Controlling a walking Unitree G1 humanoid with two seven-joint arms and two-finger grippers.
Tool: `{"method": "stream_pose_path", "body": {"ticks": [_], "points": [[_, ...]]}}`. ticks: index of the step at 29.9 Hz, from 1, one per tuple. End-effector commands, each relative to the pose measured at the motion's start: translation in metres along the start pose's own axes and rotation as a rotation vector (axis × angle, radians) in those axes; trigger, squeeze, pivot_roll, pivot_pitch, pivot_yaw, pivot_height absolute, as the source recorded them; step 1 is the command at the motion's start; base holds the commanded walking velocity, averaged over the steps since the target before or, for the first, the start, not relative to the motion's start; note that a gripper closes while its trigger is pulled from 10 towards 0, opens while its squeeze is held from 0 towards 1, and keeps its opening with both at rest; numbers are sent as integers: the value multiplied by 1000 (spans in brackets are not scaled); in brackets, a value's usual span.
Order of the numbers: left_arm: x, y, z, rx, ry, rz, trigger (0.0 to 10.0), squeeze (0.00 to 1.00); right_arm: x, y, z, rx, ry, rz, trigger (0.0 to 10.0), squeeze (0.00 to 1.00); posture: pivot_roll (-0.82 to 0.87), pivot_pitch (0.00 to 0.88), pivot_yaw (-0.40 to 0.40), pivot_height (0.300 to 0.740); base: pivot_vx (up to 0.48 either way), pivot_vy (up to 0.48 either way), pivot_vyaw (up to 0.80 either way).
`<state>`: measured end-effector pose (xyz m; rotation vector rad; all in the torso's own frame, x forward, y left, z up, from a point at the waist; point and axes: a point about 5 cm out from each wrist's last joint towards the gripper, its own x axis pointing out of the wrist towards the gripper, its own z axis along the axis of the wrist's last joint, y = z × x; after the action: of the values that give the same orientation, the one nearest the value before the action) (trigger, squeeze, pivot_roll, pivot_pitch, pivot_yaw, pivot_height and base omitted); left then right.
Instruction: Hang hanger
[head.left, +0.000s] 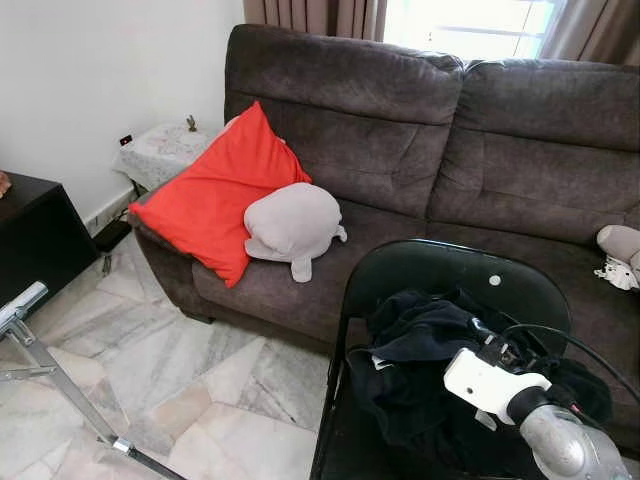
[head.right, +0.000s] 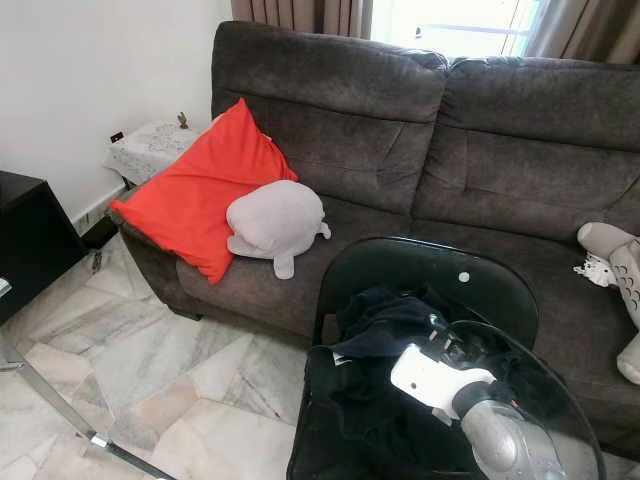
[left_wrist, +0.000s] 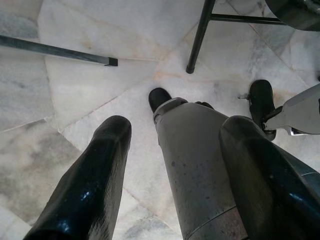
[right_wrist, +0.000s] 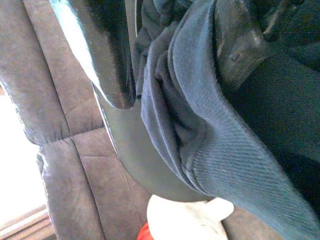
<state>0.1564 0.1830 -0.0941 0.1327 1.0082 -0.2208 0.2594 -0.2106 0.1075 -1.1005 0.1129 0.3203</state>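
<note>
Pressing right claw (right_wrist: 180, 65) into garment (right_wrist: 210, 150)

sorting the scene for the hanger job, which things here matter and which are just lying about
For the job:
- dark clothes piled on the black chair
- right gripper, its fingers in the clothes
- no hanger can be made out

Just lying about:
- red cushion and grey plush toy on the sofa
- small side table
- left gripper, pointing at the floor
</note>
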Motion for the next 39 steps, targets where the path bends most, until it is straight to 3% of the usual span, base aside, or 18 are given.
{"method": "stream_pose_path", "body": {"ticks": [1,3,4,6,27,36,38,39], "points": [[-1,-1,-9,0,36,-2,10000,0,0,6,-2,11,-1,29,10000,0,-113,37,15,740,0,0,0],[-1,-1,-9,0,36,-1,10000,0,0,9,-1,12,-12,43,10000,0,-113,37,15,740,0,0,0],[-1,-1,-9,0,36,0,10000,0,0,10,-1,6,-17,49,8314,0,-113,37,15,740,0,0,0],[-1,-1,-9,-1,36,0,10000,0,1,10,-1,5,-15,47,0,0,-113,37,15,740,0,0,0],[-2,0,-9,-2,37,3,10000,0,3,10,-8,14,19,25,0,0,-105,37,18,740,0,0,0],[-2,0,-10,0,38,5,10000,0,5,7,-10,122,41,-19,0,0,-99,38,19,740,0,0,0],[-2,0,-10,1,37,5,10000,0,6,2,-9,239,55,-62,0,0,-98,35,22,740,0,0,0],[-2,0,-10,1,37,5,10000,0,6,2,-9,239,55,-62,0,0,-98,35,22,740,0,0,0]]}}
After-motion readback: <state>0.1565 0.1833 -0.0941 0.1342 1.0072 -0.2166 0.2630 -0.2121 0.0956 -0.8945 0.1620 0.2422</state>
